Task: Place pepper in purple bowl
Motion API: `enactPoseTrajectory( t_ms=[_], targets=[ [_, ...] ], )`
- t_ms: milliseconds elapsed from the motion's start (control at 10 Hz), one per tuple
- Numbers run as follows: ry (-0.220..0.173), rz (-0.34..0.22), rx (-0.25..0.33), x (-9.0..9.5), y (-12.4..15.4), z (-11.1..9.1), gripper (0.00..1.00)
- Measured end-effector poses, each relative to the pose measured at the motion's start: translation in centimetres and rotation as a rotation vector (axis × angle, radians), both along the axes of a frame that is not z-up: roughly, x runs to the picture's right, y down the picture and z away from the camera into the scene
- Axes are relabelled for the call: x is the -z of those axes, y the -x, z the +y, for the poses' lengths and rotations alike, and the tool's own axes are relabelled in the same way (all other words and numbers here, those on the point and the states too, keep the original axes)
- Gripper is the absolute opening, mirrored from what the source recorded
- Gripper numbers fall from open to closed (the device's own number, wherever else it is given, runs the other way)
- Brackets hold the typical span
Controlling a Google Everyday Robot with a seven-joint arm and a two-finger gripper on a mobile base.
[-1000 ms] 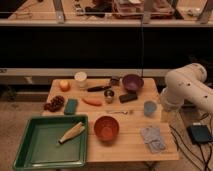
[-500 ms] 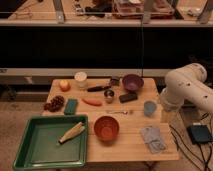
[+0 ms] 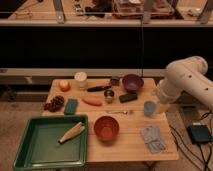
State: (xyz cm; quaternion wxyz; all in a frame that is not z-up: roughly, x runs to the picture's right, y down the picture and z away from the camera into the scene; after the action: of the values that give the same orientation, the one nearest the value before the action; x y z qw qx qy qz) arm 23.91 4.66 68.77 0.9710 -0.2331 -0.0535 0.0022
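- Pepper [image 3: 92,102]: small, tapered, orange-red vegetable lying flat on the pale wooden table [image 3: 125,145], left of centre. It sits between the teal rectangular sponge [image 3: 71,106] and the small metal cup [image 3: 109,94], touching neither.
- Handling, as I judge it: light, firm enough for a modest pinch, with smooth skin that may slip and a round body that may roll. The best hold looks to be across the thicker middle, square to its length, coming from above.
- Purple bowl [image 3: 132,82]: small, round and dark, at the far side of the table. It is well apart from the pepper, with the metal cup between them.
- Gripper [image 3: 162,102]: at the end of the white arm, raised over the table's right edge, just beside the pale blue cup [image 3: 149,108]. Whether it is apart or together, I cannot tell. Nothing is seen held, and it is far from the pepper.
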Motion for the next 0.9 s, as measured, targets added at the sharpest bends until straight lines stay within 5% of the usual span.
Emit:
enactPoseTrajectory(
  t_ms=[100, 400, 900],
  targets=[
    [-0.035, -0.063, 0.002, -0.3, 3.6, -2.8, 0.65],
    [-0.081, -0.177, 0.008, -1.1, 10.6, -6.9, 0.65],
    [-0.087, -0.321, 0.021, -5.6, 23.2, -9.5, 0.65]
  ],
)
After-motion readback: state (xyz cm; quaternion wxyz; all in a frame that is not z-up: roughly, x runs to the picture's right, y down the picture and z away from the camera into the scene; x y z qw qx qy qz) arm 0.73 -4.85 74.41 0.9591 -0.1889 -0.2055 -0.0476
